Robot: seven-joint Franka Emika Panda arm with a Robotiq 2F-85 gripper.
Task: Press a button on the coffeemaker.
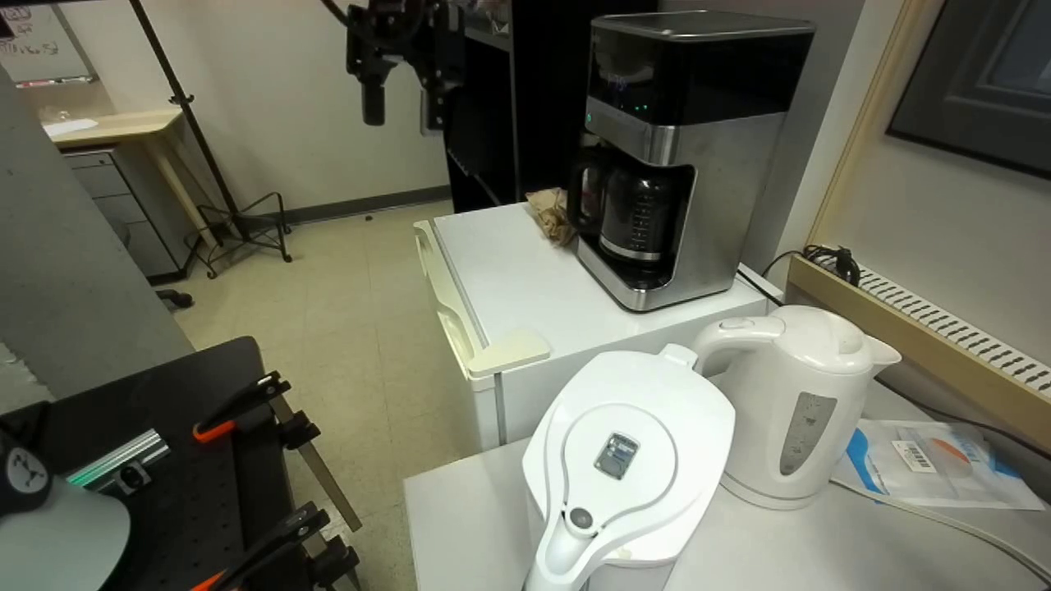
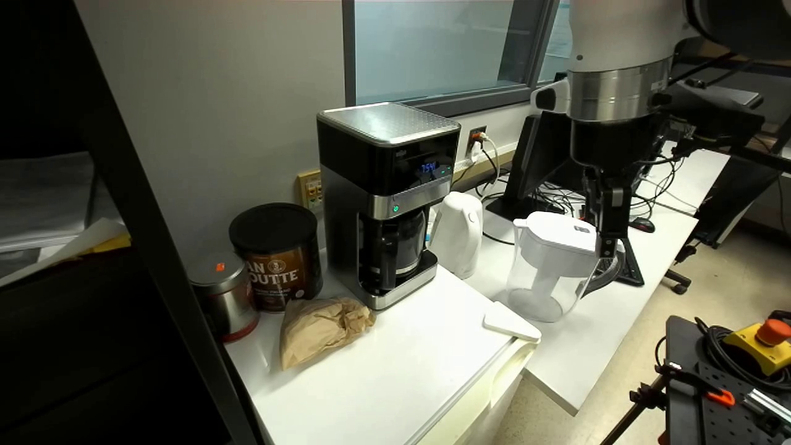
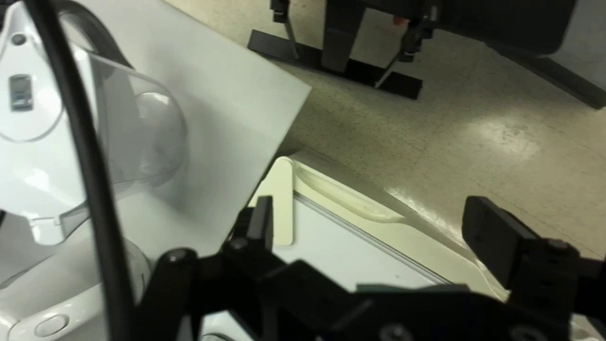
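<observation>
The coffeemaker (image 1: 731, 189) is tall, black and silver, with a dark glass carafe (image 1: 640, 213) in its base. It stands upright on the white fridge top, also in an exterior view (image 2: 349, 185). A lit green button (image 2: 395, 209) sits on its silver band, below a blue clock display (image 2: 427, 167). My gripper (image 1: 402, 119) hangs pointing down, apart from the coffeemaker, and also shows in an exterior view (image 2: 609, 244). In the wrist view its fingers (image 3: 371, 208) are wide apart with nothing between them, above the fridge's front edge. The coffeemaker cannot be made out there.
A white water-filter jug (image 2: 550, 266) and white kettle (image 2: 457, 238) stand beside the fridge (image 2: 401, 364). A brown paper bag (image 2: 324, 327), coffee can (image 2: 275, 259) and metal canister (image 2: 225, 296) are by the coffeemaker. A black table (image 1: 189, 386) holds clamps.
</observation>
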